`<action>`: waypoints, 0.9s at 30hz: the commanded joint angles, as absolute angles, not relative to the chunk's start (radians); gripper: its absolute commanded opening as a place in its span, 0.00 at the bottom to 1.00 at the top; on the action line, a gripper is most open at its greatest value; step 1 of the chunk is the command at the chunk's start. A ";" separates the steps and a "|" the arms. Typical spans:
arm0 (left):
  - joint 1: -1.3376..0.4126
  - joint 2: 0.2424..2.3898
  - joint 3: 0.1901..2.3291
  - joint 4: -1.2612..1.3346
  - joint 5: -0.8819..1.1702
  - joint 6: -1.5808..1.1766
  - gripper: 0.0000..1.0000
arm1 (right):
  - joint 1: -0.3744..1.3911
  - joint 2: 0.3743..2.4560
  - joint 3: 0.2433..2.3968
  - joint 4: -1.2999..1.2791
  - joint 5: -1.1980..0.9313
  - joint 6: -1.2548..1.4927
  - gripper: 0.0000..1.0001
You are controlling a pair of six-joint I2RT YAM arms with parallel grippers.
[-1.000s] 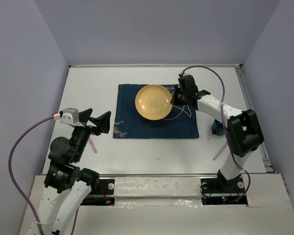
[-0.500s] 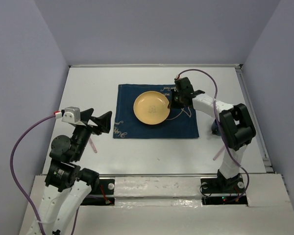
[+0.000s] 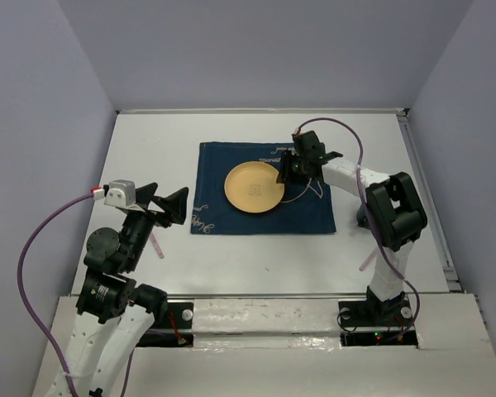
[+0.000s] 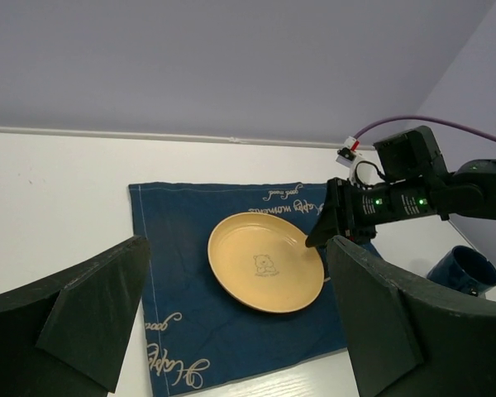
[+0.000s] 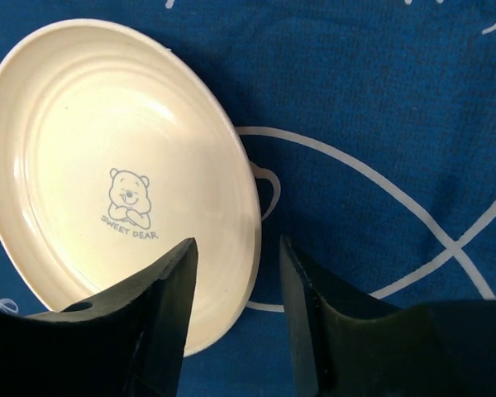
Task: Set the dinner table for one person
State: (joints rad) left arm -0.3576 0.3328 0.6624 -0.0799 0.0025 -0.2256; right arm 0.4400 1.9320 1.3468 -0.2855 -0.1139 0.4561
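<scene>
A yellow plate (image 3: 255, 187) with a bear print lies flat on the dark blue placemat (image 3: 307, 217) on the white dinner table (image 3: 256, 260). My right gripper (image 3: 288, 168) sits at the plate's right rim, open. In the right wrist view the plate (image 5: 107, 182) has its rim between the parted jaws of that gripper (image 5: 236, 244), with a gap on each side. My left gripper (image 3: 167, 207) hovers open and empty above the table's left side. From the left wrist, the plate (image 4: 267, 263) shows beyond the wide left gripper (image 4: 236, 241).
A dark blue cup (image 4: 463, 271) stands on the table right of the placemat, mostly hidden behind the right arm in the top view. One thin pink stick (image 3: 157, 246) lies under the left arm and another (image 3: 368, 258) by the right arm. Lavender walls enclose the table.
The right gripper carried the plate leftward toward the middle of the placemat, then parted its jaws and let go of the rim. The left arm has stayed still.
</scene>
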 commanded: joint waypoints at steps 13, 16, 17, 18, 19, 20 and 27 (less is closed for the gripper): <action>-0.348 0.328 0.661 -0.052 0.069 -0.213 0.99 | 0.267 1.132 0.838 -0.339 0.353 0.545 0.45; -0.348 0.327 0.663 -0.051 0.083 -0.213 0.99 | 0.200 1.048 0.778 -0.373 0.455 0.552 0.44; -0.348 0.325 0.661 -0.052 0.083 -0.215 0.99 | 0.177 1.037 0.743 -0.380 0.472 0.554 0.44; -0.350 0.322 0.661 -0.054 0.083 -0.213 0.99 | 0.176 1.031 0.730 -0.382 0.488 0.557 0.44; -0.348 0.318 0.661 -0.054 0.084 -0.213 0.99 | 0.163 1.028 0.713 -0.383 0.498 0.560 0.44; -0.348 0.316 0.661 -0.055 0.084 -0.213 0.99 | 0.163 1.031 0.712 -0.383 0.505 0.558 0.44; -0.351 0.314 0.661 -0.063 0.095 -0.213 0.99 | 0.127 1.172 0.768 -0.367 0.491 0.529 0.43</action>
State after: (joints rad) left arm -0.3515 0.3256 0.6624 -0.0803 0.0620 -0.2256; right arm 0.1368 1.1080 0.7181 -0.3893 0.4557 0.5453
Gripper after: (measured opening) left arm 0.989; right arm 0.444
